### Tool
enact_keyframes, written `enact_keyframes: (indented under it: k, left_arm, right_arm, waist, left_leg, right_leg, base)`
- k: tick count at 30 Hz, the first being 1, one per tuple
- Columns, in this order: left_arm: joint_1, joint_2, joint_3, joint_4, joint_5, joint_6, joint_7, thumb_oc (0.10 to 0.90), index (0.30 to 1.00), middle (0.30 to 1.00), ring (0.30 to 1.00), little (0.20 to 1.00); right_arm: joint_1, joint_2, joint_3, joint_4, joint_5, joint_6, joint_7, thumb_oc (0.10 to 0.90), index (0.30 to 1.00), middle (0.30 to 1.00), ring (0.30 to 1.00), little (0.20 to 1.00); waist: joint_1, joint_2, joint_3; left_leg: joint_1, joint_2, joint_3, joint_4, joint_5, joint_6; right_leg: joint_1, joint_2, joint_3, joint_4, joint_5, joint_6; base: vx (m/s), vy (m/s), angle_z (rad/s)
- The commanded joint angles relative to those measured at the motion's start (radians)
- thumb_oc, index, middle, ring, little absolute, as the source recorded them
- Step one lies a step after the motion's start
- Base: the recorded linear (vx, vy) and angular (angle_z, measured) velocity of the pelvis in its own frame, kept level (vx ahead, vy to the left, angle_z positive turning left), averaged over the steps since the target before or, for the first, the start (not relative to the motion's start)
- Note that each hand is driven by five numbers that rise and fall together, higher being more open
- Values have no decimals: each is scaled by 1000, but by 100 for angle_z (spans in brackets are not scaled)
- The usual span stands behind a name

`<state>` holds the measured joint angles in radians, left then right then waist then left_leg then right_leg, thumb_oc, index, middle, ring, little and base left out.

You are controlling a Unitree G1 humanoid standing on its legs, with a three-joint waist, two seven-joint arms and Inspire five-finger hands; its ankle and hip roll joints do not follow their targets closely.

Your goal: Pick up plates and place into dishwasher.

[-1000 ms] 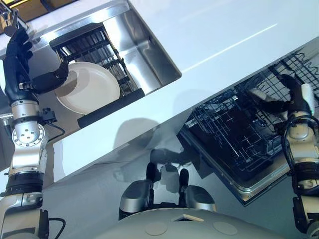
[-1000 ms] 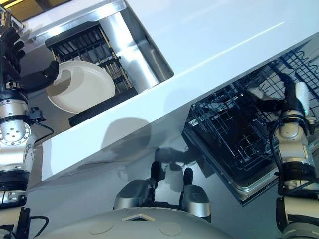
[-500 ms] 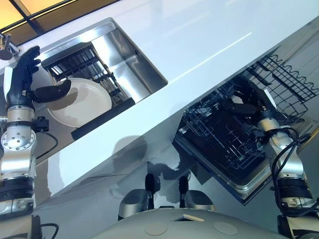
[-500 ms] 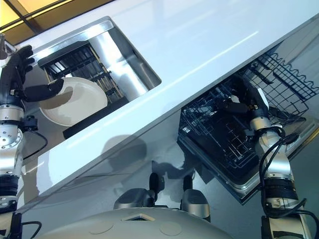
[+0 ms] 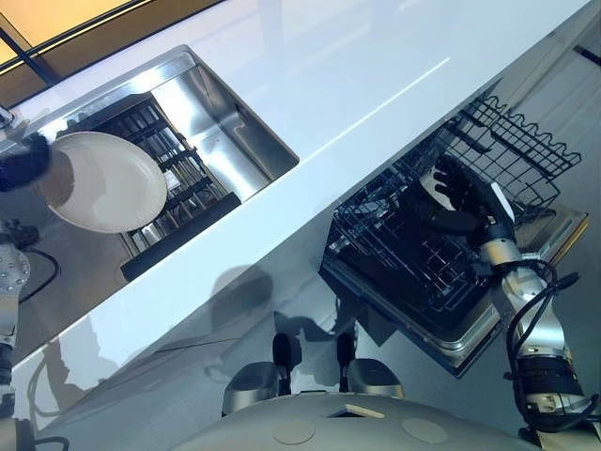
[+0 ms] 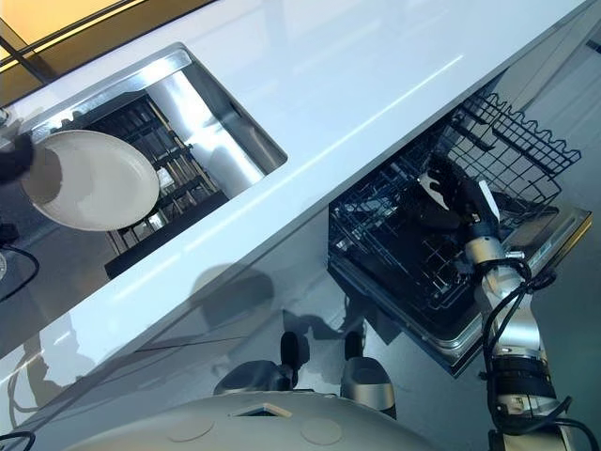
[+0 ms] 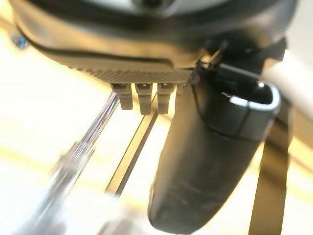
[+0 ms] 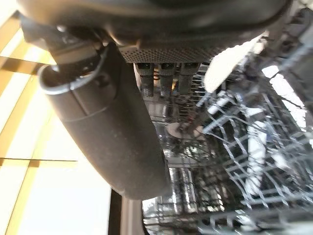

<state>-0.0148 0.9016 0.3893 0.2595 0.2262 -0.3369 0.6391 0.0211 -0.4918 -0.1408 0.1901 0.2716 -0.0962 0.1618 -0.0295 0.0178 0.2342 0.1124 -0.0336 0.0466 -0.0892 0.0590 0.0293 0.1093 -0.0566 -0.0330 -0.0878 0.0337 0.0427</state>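
Observation:
A round white plate (image 5: 108, 183) is tilted up over the left part of the black dish rack (image 5: 183, 183) in the steel sink (image 5: 225, 122). My left hand (image 5: 21, 162) is open and empty by the plate's left rim at the view's edge, its thumb (image 7: 210, 161) stretched out in the left wrist view. My right hand (image 5: 460, 202) hovers over the pulled-out black wire dishwasher rack (image 5: 394, 254), fingers spread and holding nothing. Past its thumb (image 8: 102, 132) the wrist view shows the rack wires (image 8: 234, 147).
A white counter (image 5: 357, 66) runs between the sink and the dishwasher. A second wire basket (image 5: 516, 146) juts out beyond my right hand. The open dishwasher door (image 5: 549, 249) lies beneath the rack.
The camera has shifted. My left hand has stayed open, and the plate has shifted over the rack. My right hand has moved over the dishwasher rack.

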Motion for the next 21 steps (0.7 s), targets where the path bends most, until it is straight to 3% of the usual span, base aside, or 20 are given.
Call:
enact_keyframes:
  k: [1,5,13,16,19,21]
  left_arm:
    - [-38,12,58,-39,-85,-55,26,800,900,900,900,900]
    - [-52,-36,27,-79,-204,-5,-107,800,900,900,900,900]
    - [-46,-23,21,-107,-170,5,-193,800,900,900,900,900]
    - [-26,19,16,-94,30,-1,-150,800,900,900,900,900]
    - [22,103,12,-68,303,38,-102,800,900,900,900,900]
    - [71,156,21,-41,394,58,-80,800,900,900,900,900]
  right_arm:
    - [-27,-32,14,-86,3,-113,-8,800,900,900,900,900]
    - [-24,-24,32,-95,-22,-96,-22,800,900,900,900,900]
    - [-15,-18,47,-81,-48,-104,-13,800,900,900,900,900]
    - [-9,-18,50,-74,-46,-110,-7,800,900,900,900,900]
    - [0,-28,43,-74,-37,-105,3,800,900,900,900,900]
    - [8,-40,34,-76,-20,-97,14,800,900,900,900,900]
  waist:
    - [-4,43,-175]
    - [0,41,-175]
    - [10,46,-170]
    - [12,50,-171]
    - [13,53,-170]
    - [14,56,-168]
  left_leg:
    - [15,-52,-15,12,-145,22]
    - [16,-52,-23,13,-144,21]
    - [17,-48,-33,11,-139,17]
    - [15,-47,-35,8,-137,14]
    - [13,-46,-33,8,-136,13]
    - [12,-46,-30,9,-136,13]
  right_leg:
    - [-53,39,-41,144,-166,33]
    - [-52,41,-50,147,-170,31]
    - [-44,43,-64,145,-172,29]
    - [-43,44,-69,142,-170,29]
    - [-42,44,-73,137,-167,30]
    - [-42,43,-75,134,-163,31]
  base:
    - [22,-31,0]
    - [1,-8,-1]
    - [-2,-16,0]
    - [-3,-13,2]
    - [0,0,0]
    - [0,0,0]
